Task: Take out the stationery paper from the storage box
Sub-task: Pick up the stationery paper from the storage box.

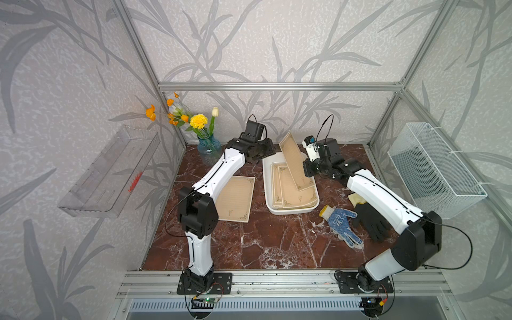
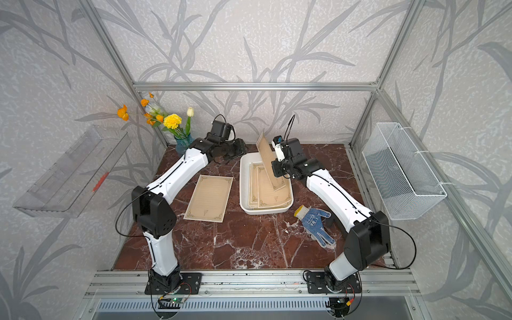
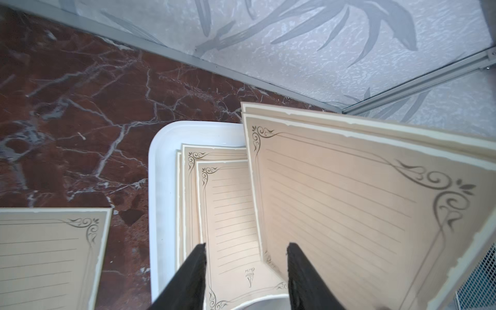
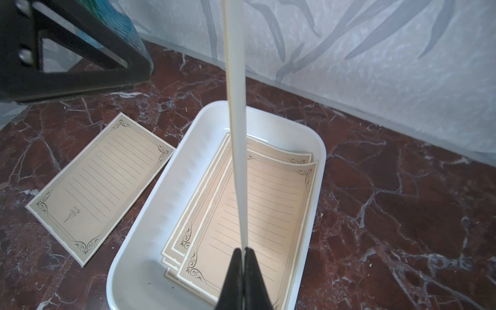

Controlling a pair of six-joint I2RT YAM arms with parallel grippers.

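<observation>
Marble tabletop [image 1: 263,243], storage box [image 1: 291,211] mid-table with stationery paper [image 1: 291,194] stacked inside, right gripper [image 4: 244,252] pinched tight on a lifted sheet [image 1: 292,158] standing over it, left gripper [image 3: 247,245] spread empty alongside: best raise it clear of the rim before swinging out.

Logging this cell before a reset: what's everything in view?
Table: one, red-brown marble.
Box: one, white, table centre.
Paper on table: one, tan, left of box.
Paper in box: several, tan, stacked.
Lifted paper: one or two, tan, above box.
Vase: one, blue, back left, holding flowers.
Dotted glove: one, blue, right of box.
Black glove: one, beside it.
Basket: one, white wire, right wall.
Shelf: one, clear, left wall.
Left gripper: black, open, near box.
Right gripper: black, shut on lifted paper.
</observation>
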